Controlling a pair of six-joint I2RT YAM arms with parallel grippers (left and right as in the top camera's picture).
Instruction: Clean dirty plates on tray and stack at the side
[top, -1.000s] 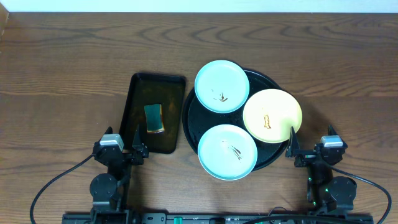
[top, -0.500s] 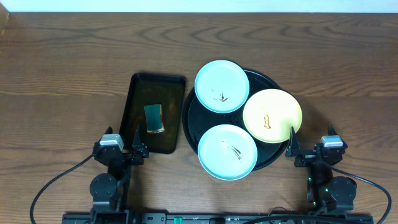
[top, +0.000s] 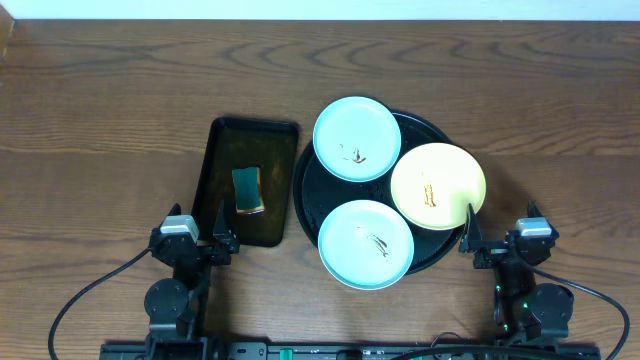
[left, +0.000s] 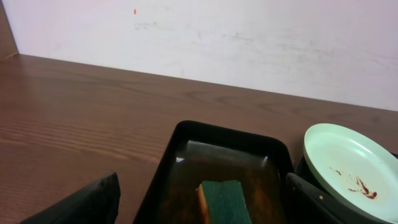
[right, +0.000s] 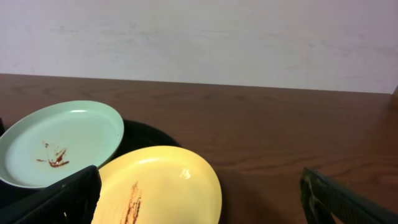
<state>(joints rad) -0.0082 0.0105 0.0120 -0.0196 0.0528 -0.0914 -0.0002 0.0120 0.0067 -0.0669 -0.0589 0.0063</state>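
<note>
Green sponge (top: 249, 190), rectangular tray (top: 224, 158) beside plates (top: 357, 138)

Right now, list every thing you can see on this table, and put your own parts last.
Mint-blue round plates: two, each with brown smears, on the round tray, one at its far side and one at its near side.
Pale yellow round plate: one, with a brown smear, on the round tray's right side.
Large round glossy black tray: one, right of centre.
Rectangular black tray: one, left of the round tray.
Green sponge: one, with a yellow edge, in the rectangular tray.
Brown wooden table: one, under everything.
Left gripper: open, empty, near the rectangular tray.
Right gripper: open, empty, near the yellow plate.
</note>
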